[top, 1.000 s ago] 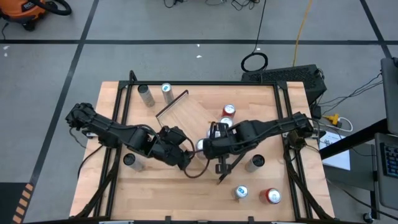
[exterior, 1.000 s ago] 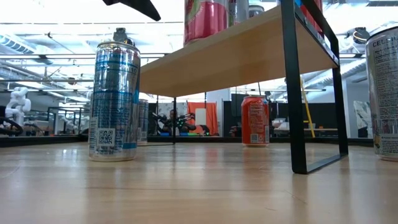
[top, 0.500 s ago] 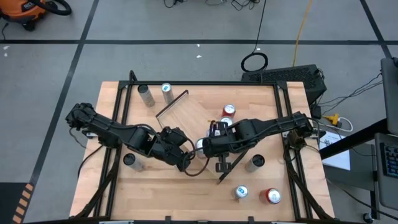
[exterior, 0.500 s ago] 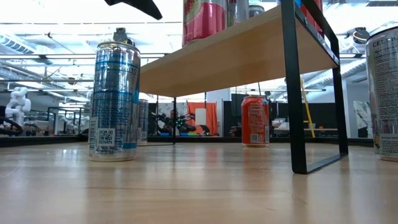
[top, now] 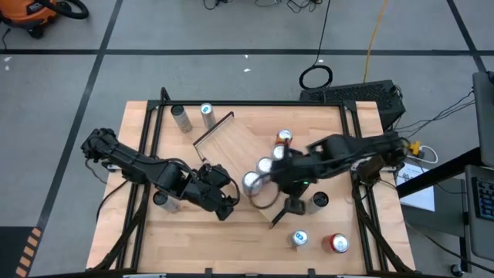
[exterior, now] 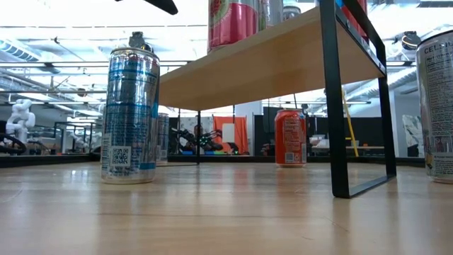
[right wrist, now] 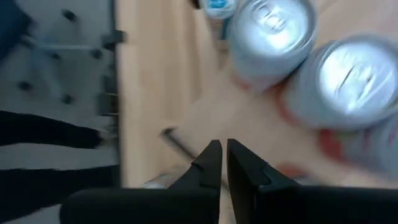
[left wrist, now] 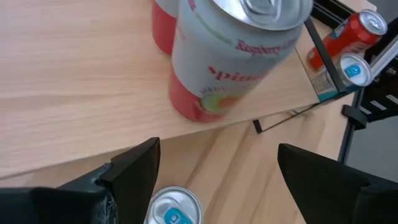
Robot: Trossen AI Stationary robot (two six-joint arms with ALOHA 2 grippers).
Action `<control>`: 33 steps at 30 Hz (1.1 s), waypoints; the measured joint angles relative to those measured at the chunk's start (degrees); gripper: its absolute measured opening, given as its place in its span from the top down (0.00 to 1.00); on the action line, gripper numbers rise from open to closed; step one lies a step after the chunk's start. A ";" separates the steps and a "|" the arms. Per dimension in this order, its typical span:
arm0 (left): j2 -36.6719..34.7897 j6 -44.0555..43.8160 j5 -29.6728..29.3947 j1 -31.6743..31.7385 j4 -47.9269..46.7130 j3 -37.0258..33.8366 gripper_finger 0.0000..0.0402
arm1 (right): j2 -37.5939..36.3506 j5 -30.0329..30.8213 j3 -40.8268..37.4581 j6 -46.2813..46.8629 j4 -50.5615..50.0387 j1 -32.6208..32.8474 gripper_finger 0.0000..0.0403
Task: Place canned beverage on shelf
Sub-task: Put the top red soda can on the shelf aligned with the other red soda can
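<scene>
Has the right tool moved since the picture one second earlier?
Yes. In the high view the right tool, shut and empty, has drawn back toward the table's right side, away from the silver-topped can that it had covered on the shelf.

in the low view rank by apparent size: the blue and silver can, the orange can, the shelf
1. shelf
2. blue and silver can
3. orange can
The orange can stands farther back, so the cans' true sizes may match.
</scene>
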 joint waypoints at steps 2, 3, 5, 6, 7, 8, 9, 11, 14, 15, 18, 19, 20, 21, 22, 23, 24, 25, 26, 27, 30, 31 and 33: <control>0.00 -0.53 0.02 -0.53 0.13 0.04 0.18 | -2.04 -0.62 0.00 3.78 -0.65 1.70 0.99; 0.00 -0.90 0.02 -0.79 0.16 0.19 0.18 | -2.90 -0.64 0.00 5.61 -1.30 2.64 0.99; -0.02 -1.08 0.02 -1.19 0.46 0.28 0.18 | -4.74 -0.53 0.00 8.95 -2.60 4.71 0.99; -0.04 -1.06 0.02 -1.47 0.35 0.28 0.18 | -5.60 -0.29 0.00 10.62 -3.30 5.88 0.99; -0.04 -1.00 0.08 -1.63 0.28 0.28 0.18 | -6.44 -0.12 0.00 12.24 -3.92 7.08 0.99; -0.04 -0.99 0.16 -1.80 0.26 0.28 0.18 | -7.18 -0.10 0.00 13.73 -4.44 8.28 0.99; -0.04 -1.00 0.24 -1.86 0.24 0.28 0.18 | -7.94 -0.10 0.00 15.10 -5.00 9.47 0.99; -0.04 -1.34 0.39 -1.84 0.26 0.28 0.18 | -9.09 -0.08 0.00 17.59 -6.14 12.14 0.99; -0.05 -1.72 0.42 -1.84 0.26 0.28 0.18 | -9.98 1.03 0.00 19.97 -6.44 16.13 0.99; -0.06 -2.21 0.42 -1.84 0.25 0.28 0.18 | -10.03 1.78 0.00 20.73 -6.44 17.30 0.99; -0.07 -3.70 0.37 -1.84 0.32 0.28 0.18 | -10.18 3.97 0.01 22.96 -6.46 20.30 0.99; -0.07 -4.32 0.29 -1.84 0.32 0.28 0.18 | -10.18 4.57 0.00 23.67 -6.44 21.20 0.99; -0.07 -4.81 0.14 -1.84 0.35 0.28 0.18 | -10.18 4.89 0.02 24.28 -6.46 22.03 0.99; -0.07 -5.79 0.02 -1.84 0.41 0.28 0.18 | -10.18 5.60 0.00 24.88 -6.44 22.87 0.99; -0.07 -6.97 -0.04 -1.84 0.41 0.28 0.18 | -10.18 5.89 0.00 25.81 -6.44 23.76 0.99; -0.07 -8.04 -0.11 -1.84 0.43 0.28 0.18 | -10.18 5.85 0.00 27.03 -6.45 24.78 0.99; -0.07 -8.99 -0.13 -1.84 0.62 0.28 0.18 | -10.18 5.88 0.00 28.31 -6.43 25.87 0.99; -0.07 -9.62 -0.13 -1.84 0.91 0.28 0.18 | -10.18 6.05 0.00 29.29 -6.46 27.03 0.99; -0.07 -9.97 -0.10 -1.84 1.39 0.28 0.18 | -10.18 6.74 0.00 30.08 -6.44 28.34 0.99; -0.07 -10.06 0.04 -1.85 2.01 0.28 0.18 | -10.18 7.68 0.00 30.71 -6.44 29.61 0.99; -0.07 -10.52 1.08 -2.24 3.56 0.33 0.18 | -10.18 10.88 0.00 31.86 -6.48 31.80 0.99; -0.07 -11.06 1.37 -2.44 4.06 0.33 0.18 | -10.18 12.62 0.00 31.81 -6.46 32.06 0.99; -0.07 -12.28 1.38 -2.73 4.63 0.33 0.18 | -10.18 16.43 0.02 30.63 -6.43 32.18 0.99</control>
